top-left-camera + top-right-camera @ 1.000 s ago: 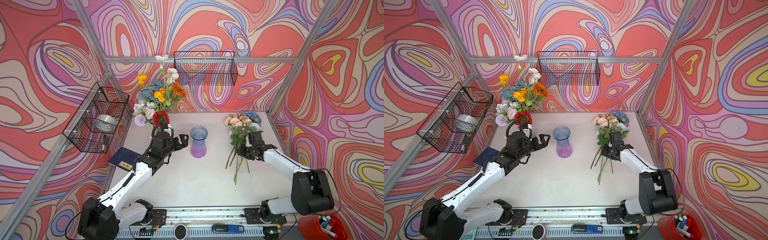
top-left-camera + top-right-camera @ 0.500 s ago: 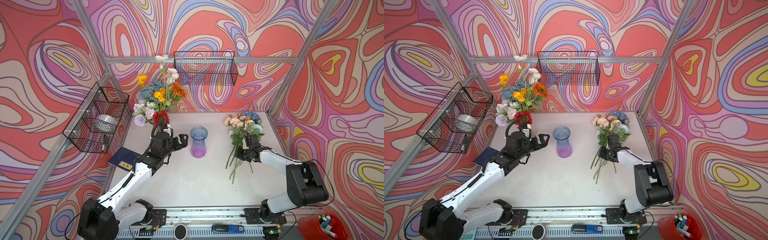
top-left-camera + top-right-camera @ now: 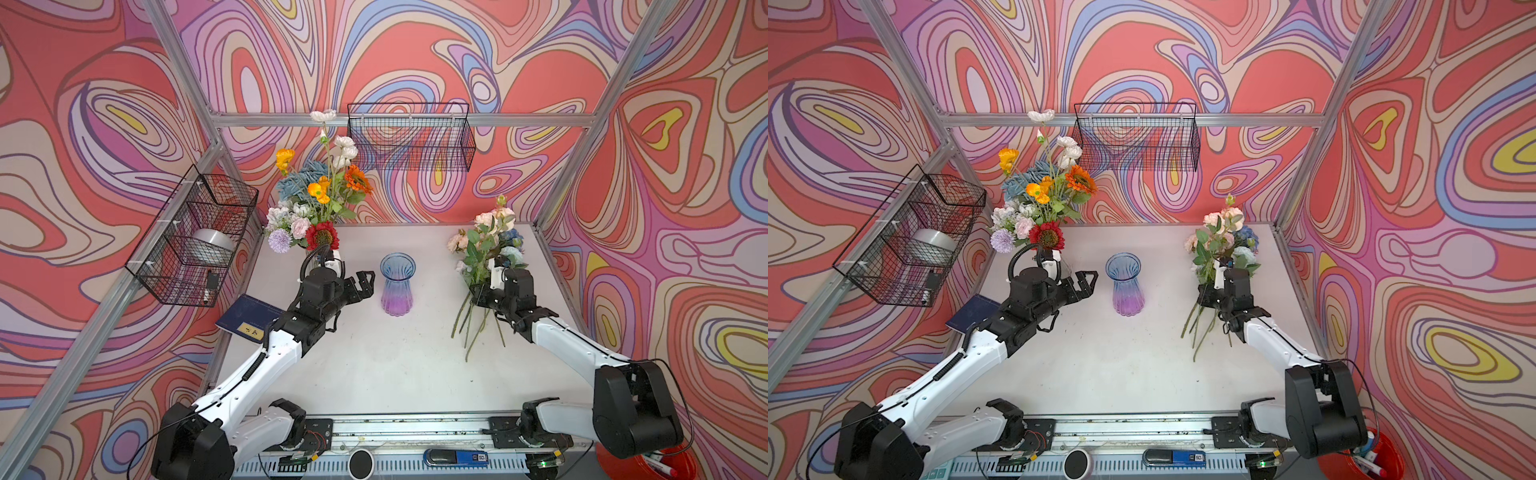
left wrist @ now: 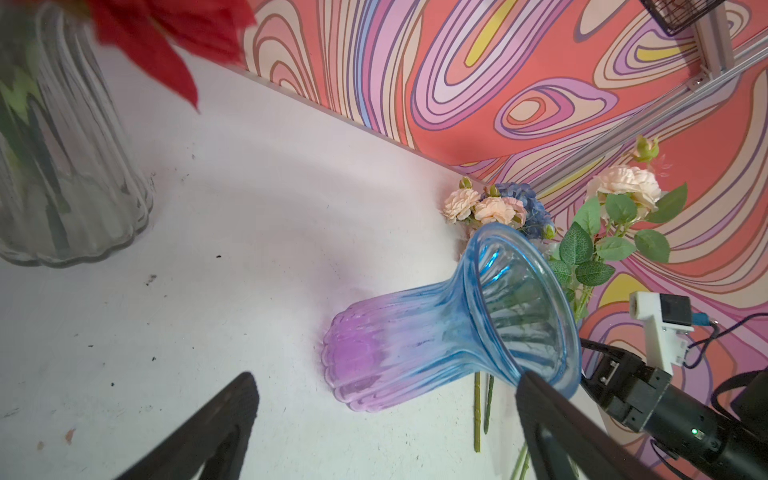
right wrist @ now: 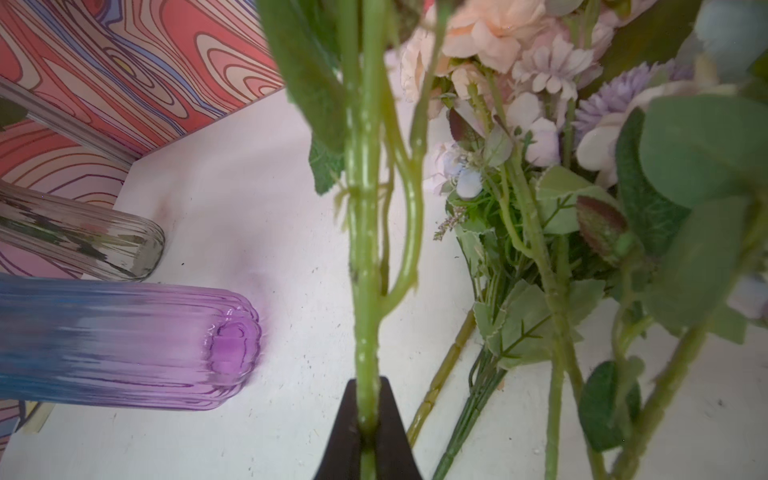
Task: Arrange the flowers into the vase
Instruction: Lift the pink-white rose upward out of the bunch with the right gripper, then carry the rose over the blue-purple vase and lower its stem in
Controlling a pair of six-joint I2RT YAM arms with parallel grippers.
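Desk: How far along is the arranging?

Photographer: Barely begun. At the front right, the right gripper is pinched tight on one green stem. Its pink blooms tilt up above the rest of the flowers, which lie in a loose heap on the right side of the table. The blue-and-purple vase stands upright at the centre, empty.

Desk: And the other arm?

Photographer: The left gripper hovers just beside the vase, jaws spread wide, holding nothing. It looks placed to steady the glass.

Desk: What's left?

Photographer: Every stem. This one must cross the open table to the vase's narrow neck, and then the heap follows.

Desk: Anything in the way?

Photographer: Leaves of neighbouring stems crowd the held one and may drag along. Around it all there is a dark notebook at the left edge and, farther back, a clear vase holding a bright bouquet — and wire baskets on the walls.
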